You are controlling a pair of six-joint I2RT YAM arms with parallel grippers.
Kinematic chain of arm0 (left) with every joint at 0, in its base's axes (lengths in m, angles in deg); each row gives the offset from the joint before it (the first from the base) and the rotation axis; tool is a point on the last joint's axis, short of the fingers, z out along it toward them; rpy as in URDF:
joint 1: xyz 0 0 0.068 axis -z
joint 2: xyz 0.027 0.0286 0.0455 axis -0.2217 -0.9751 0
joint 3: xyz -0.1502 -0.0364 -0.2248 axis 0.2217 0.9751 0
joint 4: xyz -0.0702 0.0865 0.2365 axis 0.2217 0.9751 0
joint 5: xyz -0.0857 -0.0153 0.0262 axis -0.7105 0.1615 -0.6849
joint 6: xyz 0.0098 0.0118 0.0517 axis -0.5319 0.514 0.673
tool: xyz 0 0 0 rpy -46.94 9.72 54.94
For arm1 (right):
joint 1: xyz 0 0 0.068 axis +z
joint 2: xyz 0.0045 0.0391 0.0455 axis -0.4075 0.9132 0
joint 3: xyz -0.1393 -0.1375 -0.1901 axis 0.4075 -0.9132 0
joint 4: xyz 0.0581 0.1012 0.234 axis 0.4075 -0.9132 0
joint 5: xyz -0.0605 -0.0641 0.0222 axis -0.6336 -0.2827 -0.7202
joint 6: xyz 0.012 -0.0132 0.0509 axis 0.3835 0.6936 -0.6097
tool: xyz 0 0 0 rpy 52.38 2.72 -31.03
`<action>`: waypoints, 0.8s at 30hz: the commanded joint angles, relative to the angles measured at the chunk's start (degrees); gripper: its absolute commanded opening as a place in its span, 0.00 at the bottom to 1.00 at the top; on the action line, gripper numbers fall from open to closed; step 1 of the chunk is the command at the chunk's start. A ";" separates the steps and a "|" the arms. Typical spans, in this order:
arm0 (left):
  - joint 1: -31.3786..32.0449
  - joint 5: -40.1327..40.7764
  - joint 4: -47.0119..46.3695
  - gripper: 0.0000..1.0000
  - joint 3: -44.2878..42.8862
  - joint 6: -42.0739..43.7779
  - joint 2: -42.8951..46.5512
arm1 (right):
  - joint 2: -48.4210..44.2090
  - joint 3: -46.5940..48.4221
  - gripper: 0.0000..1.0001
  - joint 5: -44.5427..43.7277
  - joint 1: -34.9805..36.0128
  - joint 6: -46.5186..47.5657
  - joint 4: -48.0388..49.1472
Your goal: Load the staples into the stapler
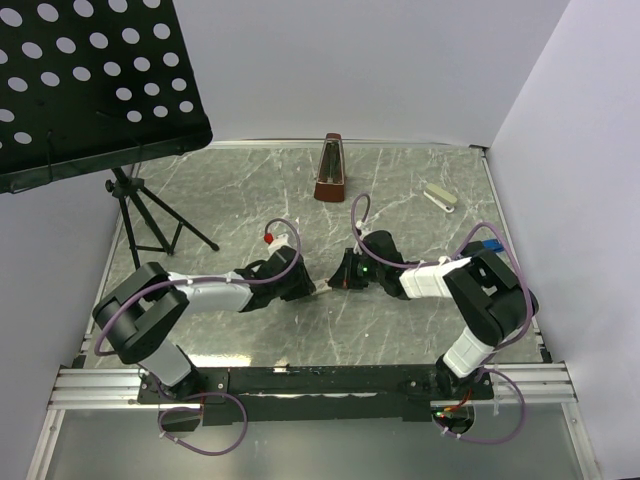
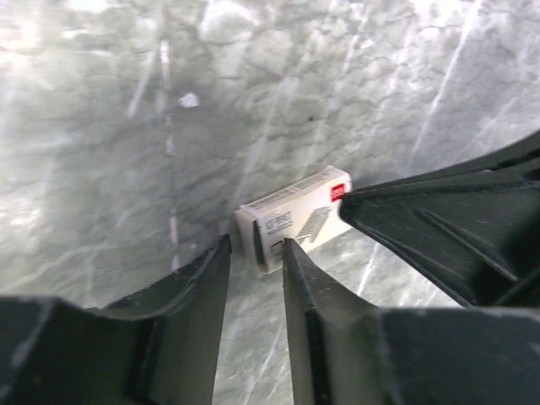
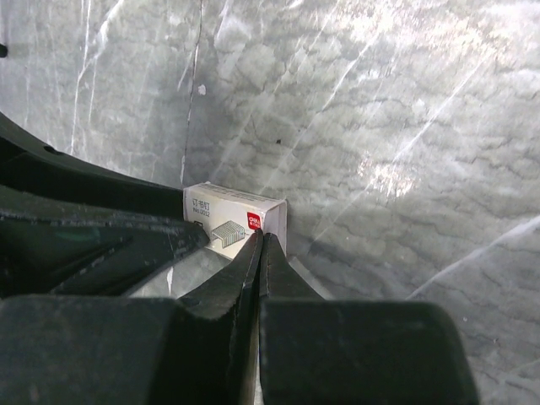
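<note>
The staples box (image 2: 291,221), small and whitish with a red logo, lies flat on the marble table; it also shows in the right wrist view (image 3: 224,218). My left gripper (image 2: 255,253) is open, its tips on either side of the box's near end. My right gripper (image 3: 261,243) is shut and empty, its tips pressed against the box's logo end. In the top view both grippers, left (image 1: 306,287) and right (image 1: 342,282), meet at mid-table and nearly hide the box. A white stapler (image 1: 440,197) lies closed at the back right, far from both grippers.
A brown and red upright object (image 1: 330,168) stands at the back centre. A black perforated music stand (image 1: 90,80) on a tripod (image 1: 150,215) takes up the back left. White walls close the back and right sides.
</note>
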 commanded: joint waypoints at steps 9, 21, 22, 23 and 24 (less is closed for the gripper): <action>-0.06 4.01 6.26 0.31 -2.19 2.85 3.42 | -2.90 0.52 0.00 -3.20 1.76 1.97 -2.69; 0.81 4.45 9.86 0.30 -5.36 4.43 1.23 | -3.52 1.48 0.00 -5.05 2.90 2.68 -4.62; 0.73 4.53 10.13 0.30 -5.62 4.52 0.79 | -3.69 1.49 0.00 -5.40 2.99 2.76 -4.80; 0.81 4.62 10.48 0.30 -6.06 4.52 0.61 | -3.69 1.57 0.00 -5.49 3.25 2.94 -4.89; 0.99 4.54 10.48 0.30 -6.15 4.60 0.26 | -3.78 1.75 0.00 -5.75 3.26 3.03 -5.06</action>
